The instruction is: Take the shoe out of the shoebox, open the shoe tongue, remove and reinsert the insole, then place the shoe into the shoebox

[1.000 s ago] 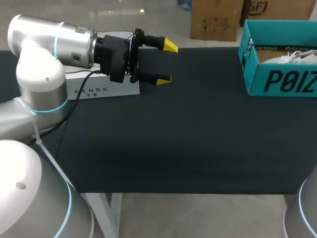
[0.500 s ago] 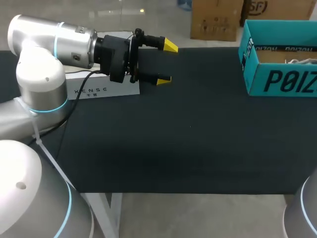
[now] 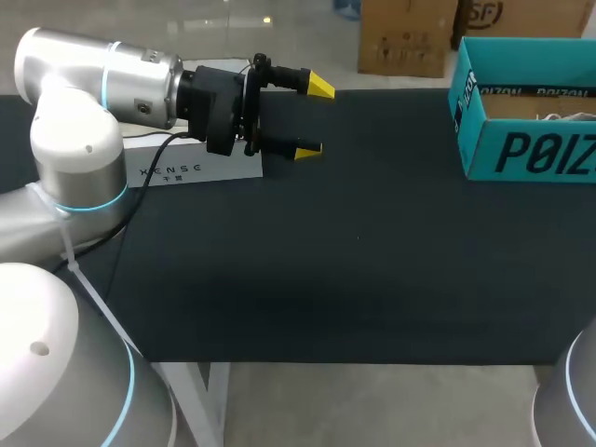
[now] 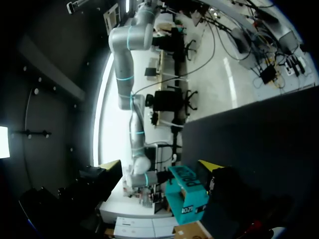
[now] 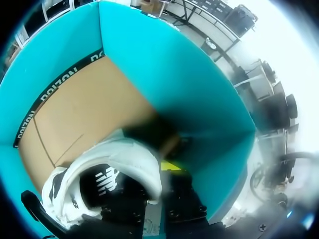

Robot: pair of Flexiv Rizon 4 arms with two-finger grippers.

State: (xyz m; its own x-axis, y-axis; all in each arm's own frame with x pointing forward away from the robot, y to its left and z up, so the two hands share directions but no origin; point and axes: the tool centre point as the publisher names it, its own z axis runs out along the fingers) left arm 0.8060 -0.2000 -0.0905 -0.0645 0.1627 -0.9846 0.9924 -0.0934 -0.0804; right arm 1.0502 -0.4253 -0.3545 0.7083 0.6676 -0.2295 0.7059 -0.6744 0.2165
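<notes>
Hovering, left hand (image 3: 315, 118) gapes apart; right hand (image 5: 152, 174) meets shoe (image 5: 122, 155) inside shoebox (image 5: 164, 74), grip unclear

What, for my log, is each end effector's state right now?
Left end effector: open, holding nothing.
Right end effector: inside the shoebox against the shoe; cannot tell whether it grips.

On my black table (image 3: 354, 261), the teal cardboard shoebox (image 3: 521, 140) stands at the far right corner, with the white sneaker (image 5: 114, 164) lying inside it. My left jaws hang above the far left part, just right of the flat white rectangular box (image 3: 200, 168) on the table there, well apart from the shoebox. My right jaws are down inside the shoebox, close beside the sneaker.
</notes>
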